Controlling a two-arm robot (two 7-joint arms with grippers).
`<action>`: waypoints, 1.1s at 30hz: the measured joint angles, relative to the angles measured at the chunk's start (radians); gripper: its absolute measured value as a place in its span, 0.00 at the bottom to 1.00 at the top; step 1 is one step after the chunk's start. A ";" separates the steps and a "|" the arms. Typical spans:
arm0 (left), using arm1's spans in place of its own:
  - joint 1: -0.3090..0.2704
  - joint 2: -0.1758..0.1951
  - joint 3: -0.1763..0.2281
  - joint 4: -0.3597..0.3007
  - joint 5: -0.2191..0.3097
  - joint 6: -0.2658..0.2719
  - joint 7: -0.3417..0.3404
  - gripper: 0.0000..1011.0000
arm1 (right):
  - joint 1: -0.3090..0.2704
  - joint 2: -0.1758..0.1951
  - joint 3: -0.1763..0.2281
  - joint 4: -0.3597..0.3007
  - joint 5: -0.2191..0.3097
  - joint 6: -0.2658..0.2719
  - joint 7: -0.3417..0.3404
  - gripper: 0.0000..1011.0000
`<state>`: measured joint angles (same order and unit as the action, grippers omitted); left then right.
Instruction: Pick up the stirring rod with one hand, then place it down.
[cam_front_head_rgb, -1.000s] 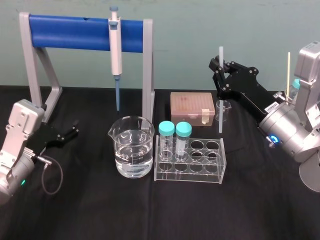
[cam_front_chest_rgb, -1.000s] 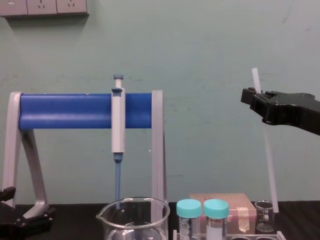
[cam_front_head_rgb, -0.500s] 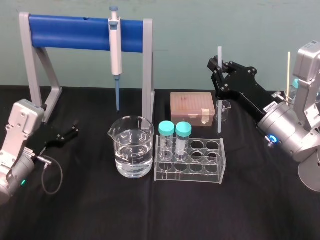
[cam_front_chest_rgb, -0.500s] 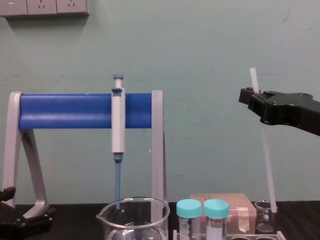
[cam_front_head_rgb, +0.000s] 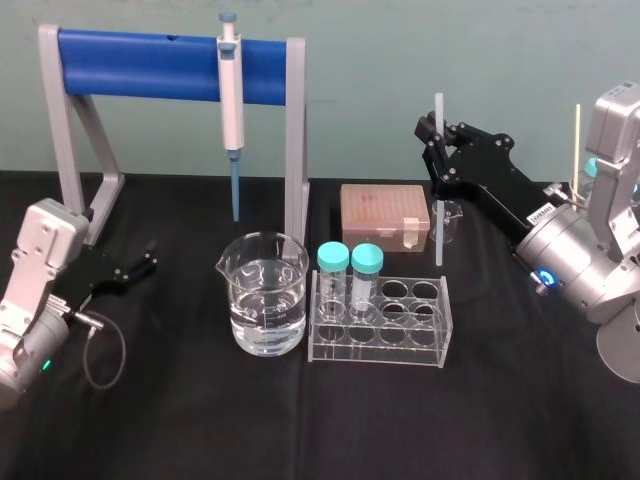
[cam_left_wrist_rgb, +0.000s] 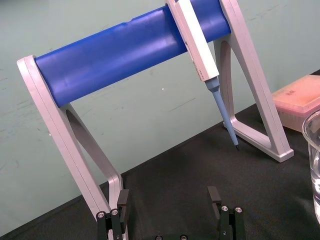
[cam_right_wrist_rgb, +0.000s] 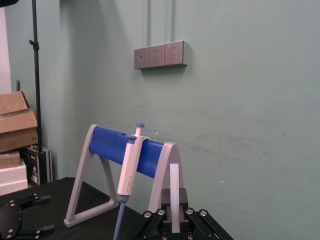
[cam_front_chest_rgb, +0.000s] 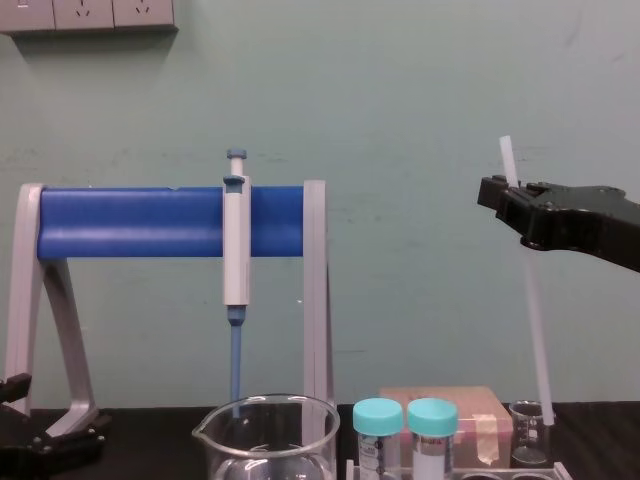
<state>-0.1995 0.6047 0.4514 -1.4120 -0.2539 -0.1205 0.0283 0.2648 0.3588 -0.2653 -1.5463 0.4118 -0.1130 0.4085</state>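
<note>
Though thin — stirring rod (cam_front_chest_rgb: 534, 320) (translucent white)

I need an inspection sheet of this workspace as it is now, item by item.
Surface: black-covered table.
Job's things: stirring rod upright, held near its top by the right hand, lower end close to the small beaker.
Clutter: large beaker with water, tube rack with two capped tubes, tip box, pipette hanging on the blue stand.
Hands: right hand shut on the rod, raised at far right; left hand open, parked low at left.
Cables: grey cable loop beside the left arm.
Surroundings: green wall with sockets.
</note>
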 joint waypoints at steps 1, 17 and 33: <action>0.000 0.000 0.000 0.000 0.000 0.000 0.000 0.99 | 0.000 0.000 0.000 0.000 0.000 0.000 0.000 0.07; 0.000 0.000 0.000 0.000 0.000 0.000 0.000 0.99 | -0.006 0.000 -0.001 -0.001 0.003 0.003 -0.001 0.07; 0.000 0.000 0.000 0.000 0.000 0.000 0.000 0.99 | -0.011 -0.025 -0.008 0.100 0.056 -0.081 0.065 0.07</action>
<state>-0.1995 0.6047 0.4514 -1.4120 -0.2539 -0.1205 0.0283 0.2535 0.3333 -0.2734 -1.4459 0.4679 -0.1937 0.4739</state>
